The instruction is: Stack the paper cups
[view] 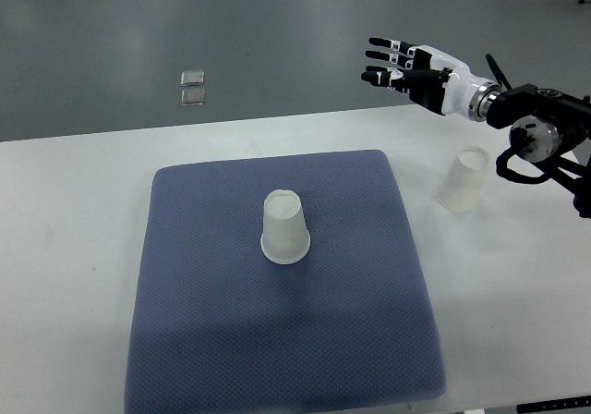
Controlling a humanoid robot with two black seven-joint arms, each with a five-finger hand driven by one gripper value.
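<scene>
The right robot hand (392, 63) reaches in from the right edge, raised beyond the far edge of the surface (517, 275), over the grey floor. Its black-tipped fingers (380, 60) are stretched out straight and slightly apart, pointing left, and they hold nothing. Its white wrist runs back to a black arm joint at the right edge.

Below the robot hand and slightly to its right, a white paper cup (463, 180) stands upside down on the bare surface, its closed base up and its wider mouth down. Its inside is hidden. It sits just beside the right edge of the mat (231, 340) without touching it, and it is apart from the robot hand.

Farther from the robot hand, down and to the left, a second cup (283, 226) also stands upside down, near the middle of the blue-grey mat. Its flat base faces up; nothing rests on it. The two cups are well apart, neither stacked on the other.

Level with the robot hand and far to its left, two small pale squares (193, 88) lie on the floor.
</scene>
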